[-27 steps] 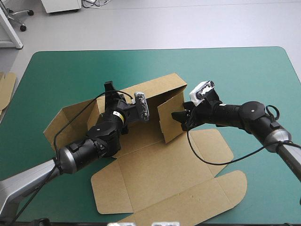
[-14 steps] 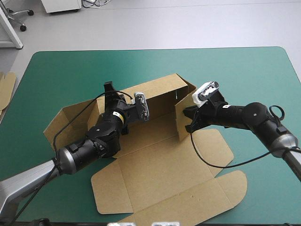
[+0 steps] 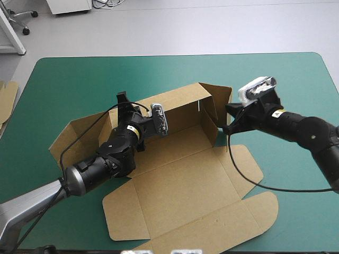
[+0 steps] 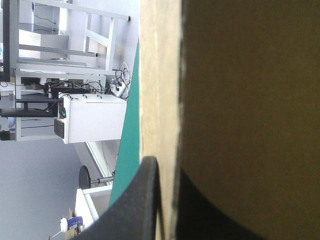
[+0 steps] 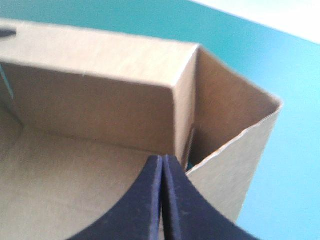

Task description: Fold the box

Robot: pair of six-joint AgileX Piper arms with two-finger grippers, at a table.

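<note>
The brown box (image 3: 175, 174) lies half raised in the middle of the teal-green table, its back wall (image 3: 175, 103) upright and its lid (image 3: 190, 211) flat toward the front. My left gripper (image 3: 123, 99) is shut on the top edge of the back wall; in the left wrist view the board (image 4: 160, 100) runs between its black fingers (image 4: 142, 200). My right gripper (image 3: 226, 126) is shut, with nothing between its fingers. Its tip (image 5: 163, 162) sits just outside the box's right end, beside the standing end flap (image 3: 220, 108).
A strip of more brown board (image 3: 6, 100) shows at the table's left edge. The left end flap (image 3: 79, 135) leans outward. Teal-green cover (image 3: 286, 79) stretches to the right of the box and behind it.
My right gripper has shut and drawn back to the right. The right end flap swung with it, from across the box's inside out to the right end. The left arm holds still.
</note>
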